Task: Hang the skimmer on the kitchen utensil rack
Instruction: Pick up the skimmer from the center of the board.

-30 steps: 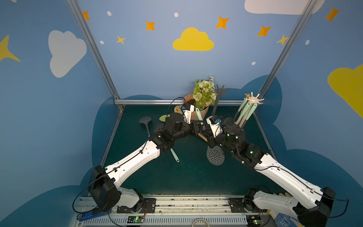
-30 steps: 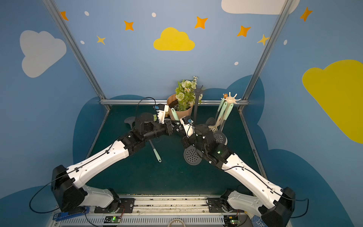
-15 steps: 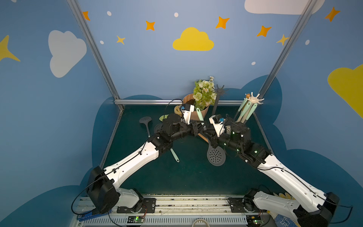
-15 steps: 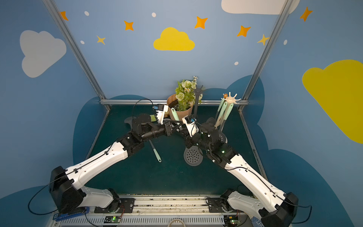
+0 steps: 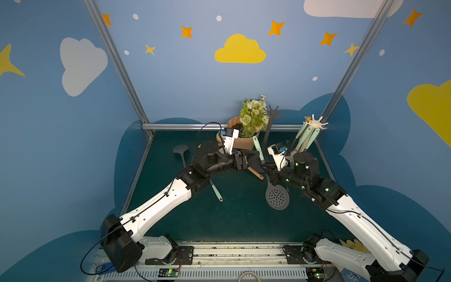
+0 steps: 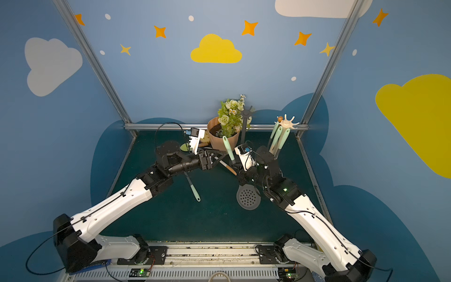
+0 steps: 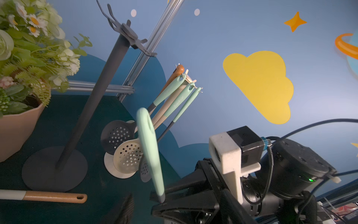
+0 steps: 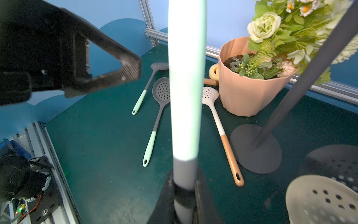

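Note:
The skimmer (image 5: pixel 277 199), with a grey perforated head and a mint handle (image 7: pixel 149 147), is held off the table, head down and handle tip up. My right gripper (image 5: pixel 266 171) (image 8: pixel 184 194) is shut on its grey shaft. My left gripper (image 5: pixel 253 160) (image 6: pixel 220 158) stands open just left of the handle, one finger (image 8: pixel 116 71) apart from it. A dark grey rack (image 5: pixel 273 113) (image 7: pixel 127 33) with bare hooks stands behind, beside the plant. A cream rack (image 5: pixel 316 124) (image 7: pixel 186 79) at the back right carries several hanging utensils.
A pink flower pot (image 5: pixel 244 142) stands at the back centre. On the green table lie a grey skimmer with a mint handle (image 5: pixel 216 193), another grey one (image 5: pixel 180 149) and a white one with a wooden handle (image 8: pixel 222 133). The dark rack's round base (image 8: pixel 255 149) lies close by.
My left gripper has opened and let go of the skimmer's mint handle. The right gripper keeps its grip and has shifted the skimmer slightly to the right.

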Available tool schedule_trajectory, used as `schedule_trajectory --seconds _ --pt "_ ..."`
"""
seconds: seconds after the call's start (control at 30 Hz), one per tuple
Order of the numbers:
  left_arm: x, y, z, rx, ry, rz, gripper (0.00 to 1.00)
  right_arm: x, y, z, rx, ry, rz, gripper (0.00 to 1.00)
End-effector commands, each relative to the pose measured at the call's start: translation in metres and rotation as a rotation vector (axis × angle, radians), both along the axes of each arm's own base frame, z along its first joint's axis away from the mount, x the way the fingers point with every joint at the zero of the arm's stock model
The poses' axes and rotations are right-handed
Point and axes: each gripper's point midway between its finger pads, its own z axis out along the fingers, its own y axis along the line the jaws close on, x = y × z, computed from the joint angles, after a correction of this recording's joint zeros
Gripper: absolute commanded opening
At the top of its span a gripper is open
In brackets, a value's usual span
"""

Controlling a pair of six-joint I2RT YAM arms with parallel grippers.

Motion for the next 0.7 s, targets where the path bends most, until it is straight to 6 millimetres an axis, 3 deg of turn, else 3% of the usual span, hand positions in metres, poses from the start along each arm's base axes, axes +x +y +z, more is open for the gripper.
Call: schedule_trajectory --seconds 0.0,0.27,0.67 --pt "-0.005 0.011 -0.001 0.026 0.020 -0.002 0.71 -0.015 -0.023 0.024 -0.001 -0.026 -0.010 0.03" --pt "-0.015 0.031 -0.024 0.080 0.074 -0.008 0.71 -0.034 -0.073 0.042 -0.044 -0.022 -0.092 0.03" --pt "-0.030 0.032 -0.037 0.113 0.054 -0.085 0.70 -0.026 -0.136 0.081 0.003 -0.076 -0.239 0.04"
